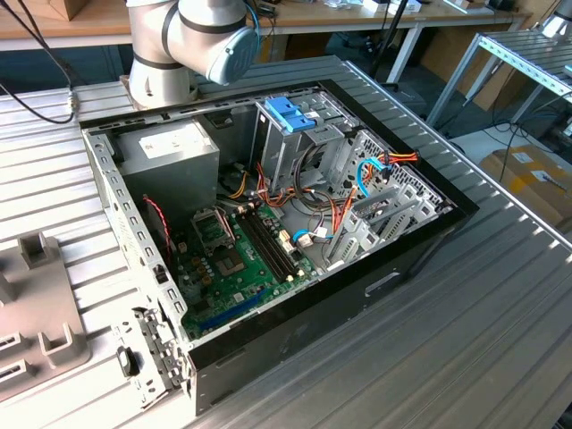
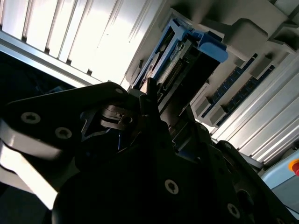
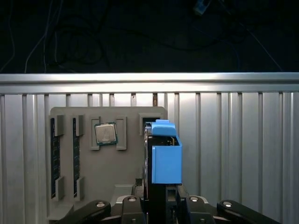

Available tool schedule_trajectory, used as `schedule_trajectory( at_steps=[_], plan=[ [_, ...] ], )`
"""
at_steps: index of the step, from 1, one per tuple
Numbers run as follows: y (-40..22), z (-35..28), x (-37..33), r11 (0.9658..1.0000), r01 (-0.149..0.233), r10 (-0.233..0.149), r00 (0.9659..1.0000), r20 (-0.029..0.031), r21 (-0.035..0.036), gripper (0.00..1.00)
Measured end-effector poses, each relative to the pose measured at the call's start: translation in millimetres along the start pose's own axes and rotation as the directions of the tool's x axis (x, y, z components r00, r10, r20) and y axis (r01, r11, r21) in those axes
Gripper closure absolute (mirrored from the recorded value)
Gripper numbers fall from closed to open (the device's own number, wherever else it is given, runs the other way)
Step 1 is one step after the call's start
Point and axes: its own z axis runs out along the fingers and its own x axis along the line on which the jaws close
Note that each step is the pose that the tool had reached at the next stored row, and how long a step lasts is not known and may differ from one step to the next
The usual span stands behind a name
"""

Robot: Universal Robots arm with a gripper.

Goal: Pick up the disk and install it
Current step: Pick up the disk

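Note:
The disk (image 3: 164, 156) stands edge-on toward the camera in the first wrist view, with a blue plastic rail along its side. My gripper (image 3: 161, 192) is shut on it, its black fingers pressing on both flat faces. In the second wrist view the disk (image 2: 180, 56) with its blue rail reaches out past the dark gripper (image 2: 149, 100) toward a grey holder tray (image 2: 247, 32). I cannot tell whether the disk still touches that tray. The open computer case (image 1: 268, 223) lies on the table in the exterior view, and the arm's base (image 1: 183, 40) stands behind it.
The grey holder tray (image 3: 93, 177) carries two memory sticks (image 3: 55, 158) and a processor chip (image 3: 105, 134). Inside the case are a metal cage with a blue top (image 1: 290, 112), a grey power-supply box (image 1: 170, 147), a green mainboard (image 1: 232, 259) and loose cables (image 1: 375, 165). The table is ribbed aluminium (image 1: 483, 322).

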Motion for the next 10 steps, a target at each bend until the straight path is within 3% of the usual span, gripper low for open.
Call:
schedule_trajectory(
  at_steps=[6,8,10],
  plan=[
    [0.0,-10.9,0.0,1.0,0.0,0.0,1.0,-0.007,0.0003,0.65],
    [0.0,-16.3,0.0,1.0,0.0,0.0,1.0,-0.0098,0.0004,0.65],
    [0.0,-26.0,0.0,1.0,0.0,0.0,0.9999,-0.0139,0.0004,0.65]
  ],
)
